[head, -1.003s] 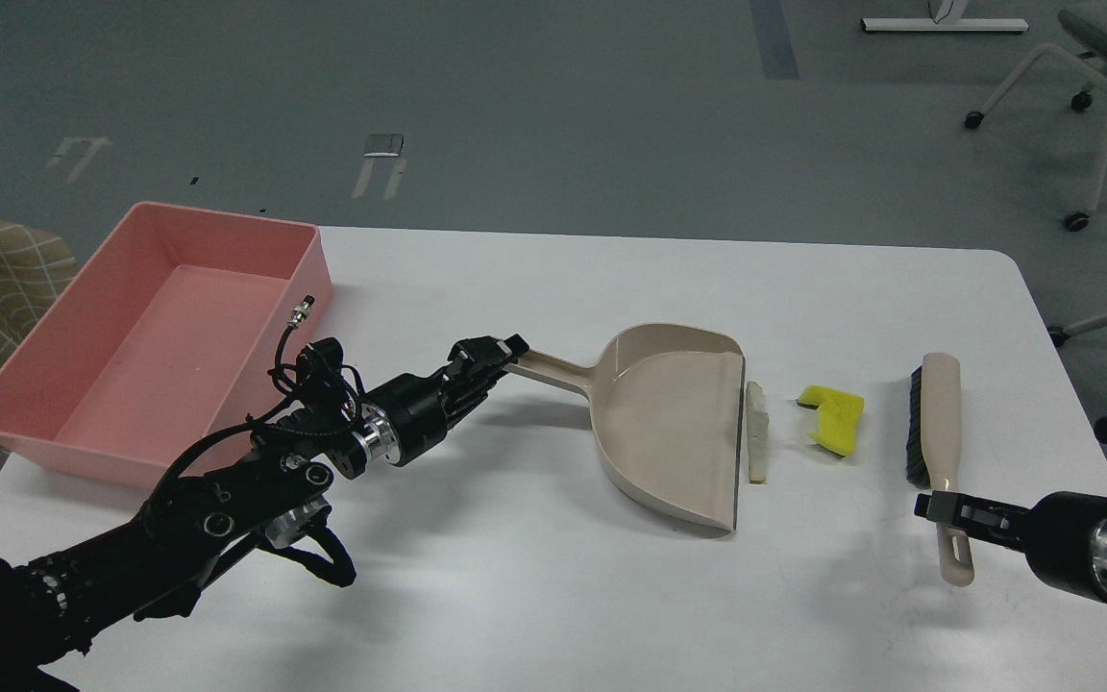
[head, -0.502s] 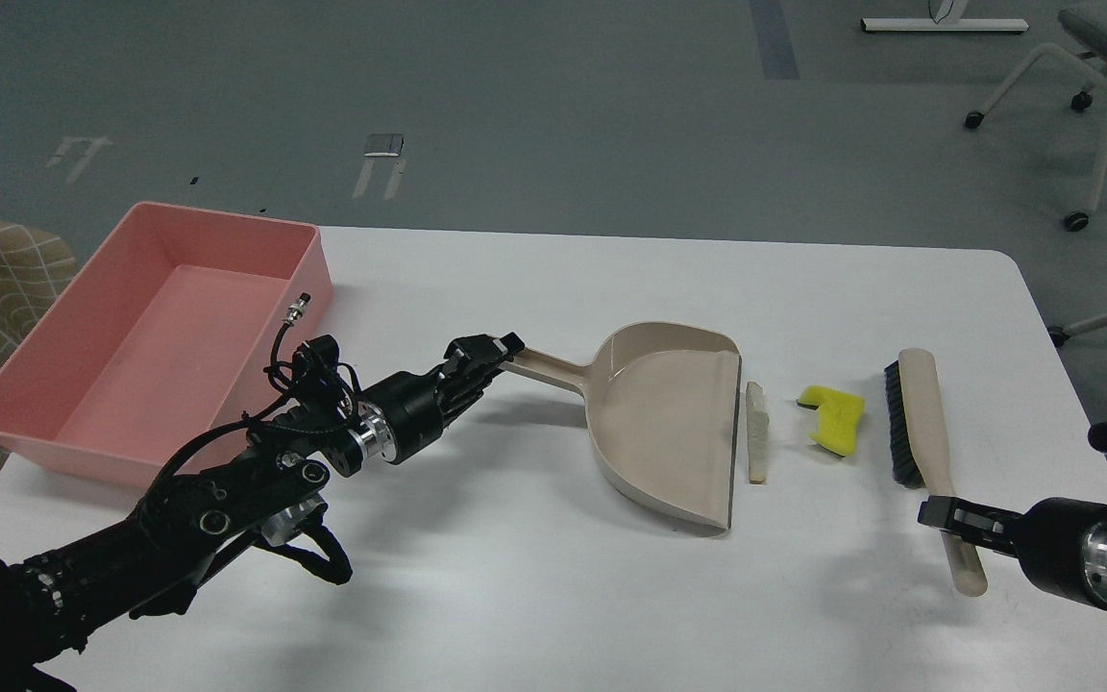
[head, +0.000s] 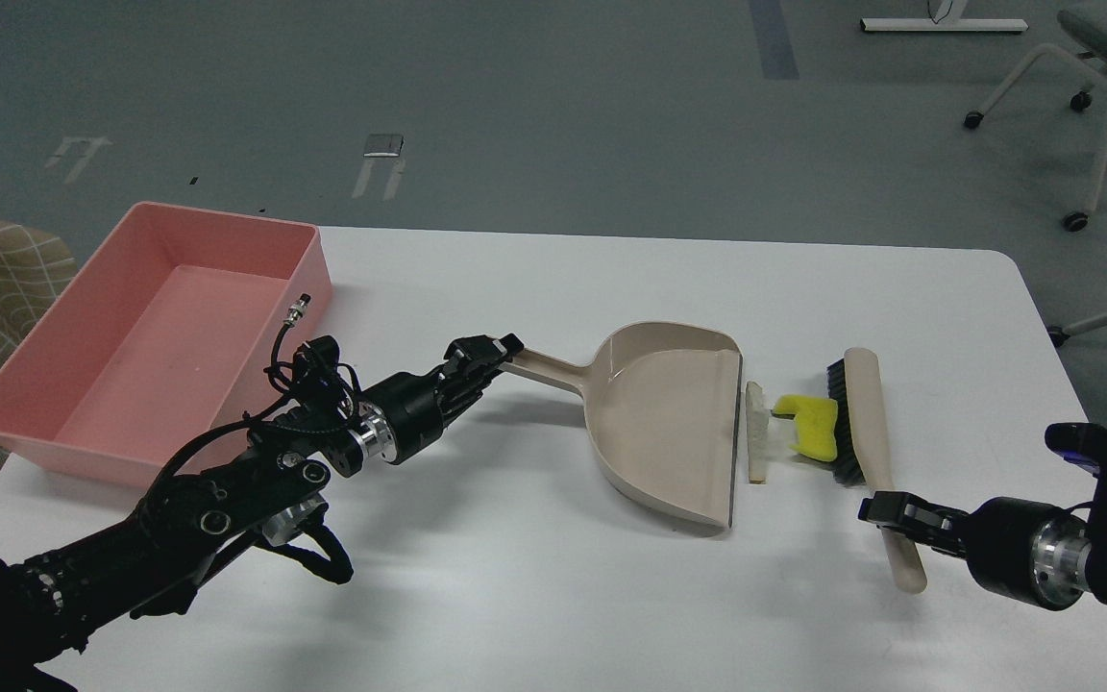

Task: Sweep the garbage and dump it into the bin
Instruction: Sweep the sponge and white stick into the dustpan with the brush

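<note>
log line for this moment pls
phase: sweeping | left gripper: holds dustpan handle | right gripper: holds brush | sponge chunk against bristles | bread slice at pan lip

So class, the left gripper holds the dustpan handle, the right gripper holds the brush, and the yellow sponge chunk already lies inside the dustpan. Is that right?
One detail is wrong. In the head view the yellow sponge chunk lies on the table between the brush and the dustpan, outside its mouth. The left gripper does hold the dustpan handle, and the right gripper holds the brush.

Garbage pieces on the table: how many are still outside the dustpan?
2. The yellow sponge chunk lies against the brush bristles. The thin beige slice lies just right of the dustpan lip. None appears hidden.
</note>
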{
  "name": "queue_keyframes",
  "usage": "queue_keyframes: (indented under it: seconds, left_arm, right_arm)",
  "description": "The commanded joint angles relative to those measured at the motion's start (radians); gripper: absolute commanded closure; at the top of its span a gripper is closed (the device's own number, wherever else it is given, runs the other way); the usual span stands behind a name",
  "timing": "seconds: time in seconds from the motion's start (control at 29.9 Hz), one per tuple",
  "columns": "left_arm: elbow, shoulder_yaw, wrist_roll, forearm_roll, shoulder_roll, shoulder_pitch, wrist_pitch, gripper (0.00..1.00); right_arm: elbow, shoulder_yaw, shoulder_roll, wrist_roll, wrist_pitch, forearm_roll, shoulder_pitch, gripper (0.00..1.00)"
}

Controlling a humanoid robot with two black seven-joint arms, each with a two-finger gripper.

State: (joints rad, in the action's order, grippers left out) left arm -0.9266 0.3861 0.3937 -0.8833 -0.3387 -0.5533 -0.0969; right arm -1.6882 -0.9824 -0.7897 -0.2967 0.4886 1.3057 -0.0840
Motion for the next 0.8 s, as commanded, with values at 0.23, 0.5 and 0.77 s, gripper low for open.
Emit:
queue_keyframes:
  seconds: [0.23,0.5,0.77]
  left_arm:
    - [0.0,-0.001,0.001,0.0,0.0,-0.005,0.0,1.0]
    - [0.0,-0.001,-0.001,-0.002,-0.003,-0.031,0.002,1.0]
    - [-0.015,0.013,0.017,0.011,-0.042,-0.028,0.0,1.0]
  right_arm:
    - [0.007,0.083,0.116,-0.012,0.0,0.003,-0.121,1.0]
    - [0.033,0.134,0.21,-0.029,0.0,0.001,-0.181,1.0]
    - [0.007,0.056,0.192,-0.026,0.0,-0.069,-0.198,1.0]
